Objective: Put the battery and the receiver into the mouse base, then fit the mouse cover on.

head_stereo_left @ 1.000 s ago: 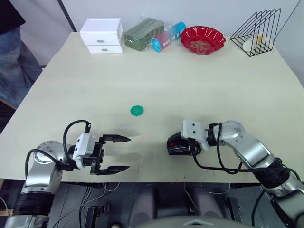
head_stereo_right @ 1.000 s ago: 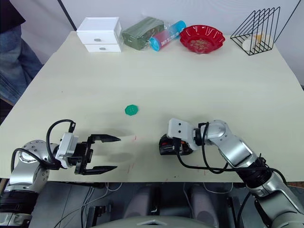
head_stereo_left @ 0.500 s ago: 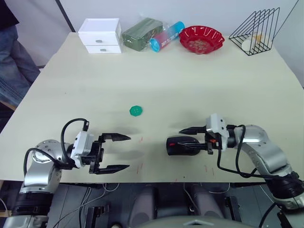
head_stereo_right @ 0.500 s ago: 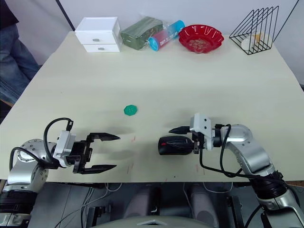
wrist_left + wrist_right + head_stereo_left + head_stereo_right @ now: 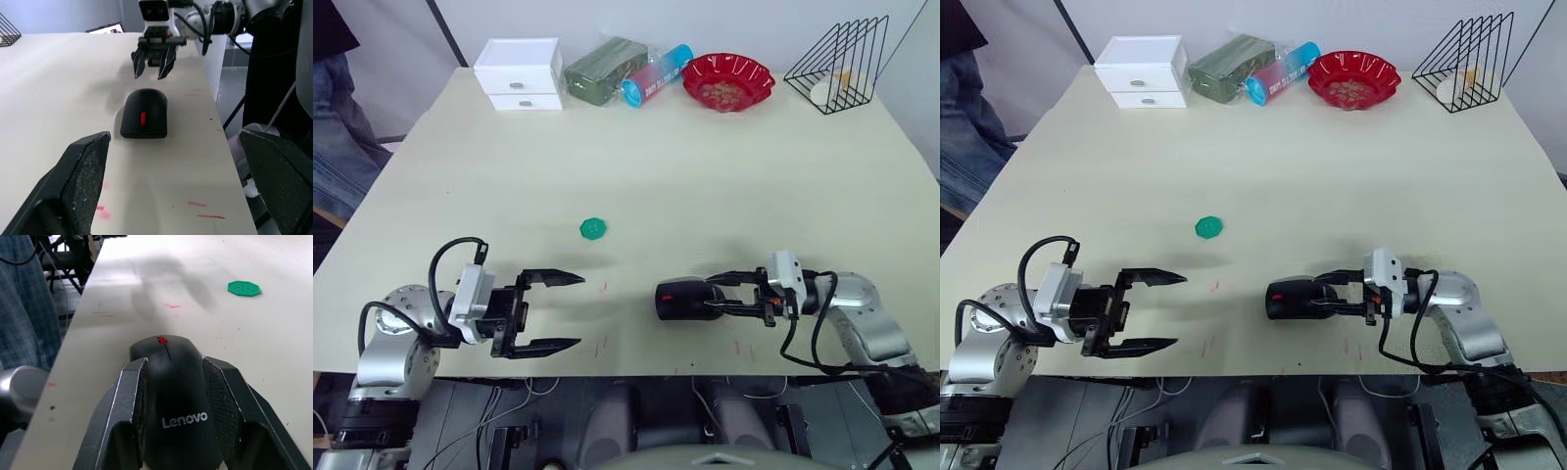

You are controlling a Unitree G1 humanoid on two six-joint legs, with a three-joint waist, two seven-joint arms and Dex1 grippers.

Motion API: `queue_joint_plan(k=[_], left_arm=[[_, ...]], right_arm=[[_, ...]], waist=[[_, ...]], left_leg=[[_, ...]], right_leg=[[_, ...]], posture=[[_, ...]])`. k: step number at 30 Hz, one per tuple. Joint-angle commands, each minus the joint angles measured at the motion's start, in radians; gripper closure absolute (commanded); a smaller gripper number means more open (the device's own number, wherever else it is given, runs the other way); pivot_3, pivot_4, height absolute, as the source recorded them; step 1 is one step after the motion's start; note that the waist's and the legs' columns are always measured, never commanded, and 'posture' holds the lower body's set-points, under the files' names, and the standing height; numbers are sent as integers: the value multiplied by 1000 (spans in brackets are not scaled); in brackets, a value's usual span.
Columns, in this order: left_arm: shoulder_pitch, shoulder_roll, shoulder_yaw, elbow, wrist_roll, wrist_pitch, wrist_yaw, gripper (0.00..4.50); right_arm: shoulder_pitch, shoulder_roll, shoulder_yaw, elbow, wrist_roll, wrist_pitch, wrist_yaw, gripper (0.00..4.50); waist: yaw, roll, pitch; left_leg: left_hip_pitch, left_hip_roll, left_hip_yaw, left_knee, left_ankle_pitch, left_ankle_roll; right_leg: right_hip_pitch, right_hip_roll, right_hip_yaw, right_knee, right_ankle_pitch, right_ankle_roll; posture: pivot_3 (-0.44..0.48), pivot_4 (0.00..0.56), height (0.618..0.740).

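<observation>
Mouse cover (image 5: 683,299) is seen seated on the base near the front edge of the table (image 5: 705,166), so the mouse looks assembled; a red wheel strip and a white Lenovo logo show on top. The right gripper (image 5: 729,294) is set with its fingers apart, one on each flank of the rear half, and whether the pads (image 5: 222,396) actually press the shell cannot be told. The left gripper (image 5: 563,311) is held wide open, well apart from the mouse, over bare table. The shell is judged light, rigid and smooth, likely slippery under a pinch; the straighter side walls would be the best hold. The battery and receiver cannot be seen, presumably hidden inside. A green disc (image 5: 594,228) lies further back.
</observation>
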Motion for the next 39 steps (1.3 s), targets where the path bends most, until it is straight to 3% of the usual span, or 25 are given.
queue_joint_plan(k=[1, 7, 10, 21, 32, 34, 36, 39], left_arm=[[6, 20, 24, -26, -25, -3, -38, 0], [5, 30, 19, -14, -18, -22, -38, 0], [6, 30, 19, -13, -16, -22, -38, 0], [49, 15, 60, 4, 20, -10, 23, 0], [101, -40, 109, -32, 75, 85, 279, 0], [122, -66, 115, -47, 119, 114, 397, 0], [146, -98, 133, -63, 158, 123, 502, 0], [190, -124, 152, -93, 187, 129, 576, 0]], right_arm=[[-10, 10, 7, 29, -19, -50, 4, 2698], [-7, -16, 93, 122, -136, -46, -1, 2698], [-8, -26, 114, 130, -159, -5, -26, 2698], [40, -17, -47, -7, 40, -12, -55, 2698], [193, -77, -236, -80, 86, 2, -151, 2698], [258, -84, -302, -66, 87, -9, -185, 2698], [320, -89, -355, -59, 79, -17, -219, 2321], [371, -84, -390, -74, 83, -20, -242, 1056]], waist=[[0, 0, 0], [-2, 0, 0], [-2, 0, -1], [3, -2, -3], [1, -1, -2], [2, -1, -2], [4, -1, -2], [2, -1, -2]], left_leg=[[0, 0, 0, 0, 0, 0], [2, 0, 0, 0, 0, 0], [16, 0, 3, -4, 0, 0], [19, 1, 3, -6, 0, 0], [17, 1, 3, -6, 0, 0], [17, 1, 3, -6, 0, 0], [17, 1, 3, -6, 0, 0], [16, 1, 2, -6, 0, 0]], right_leg=[[0, 0, 0, 0, 0, 0], [2, 0, 0, 0, 0, 0], [14, 0, 1, -3, -1, -1], [16, 0, 2, -3, -1, -2], [14, 0, 1, -3, -1, -2], [14, 0, 2, -3, -1, -2], [15, -1, 2, -3, -1, -2], [15, -1, 2, -4, -1, -1]], posture=[[0, 150, 740], [0, 150, 740], [0, 150, 740], [0, 150, 740], [0, 150, 740], [0, 150, 740], [0, 150, 740], [0, 150, 740]])
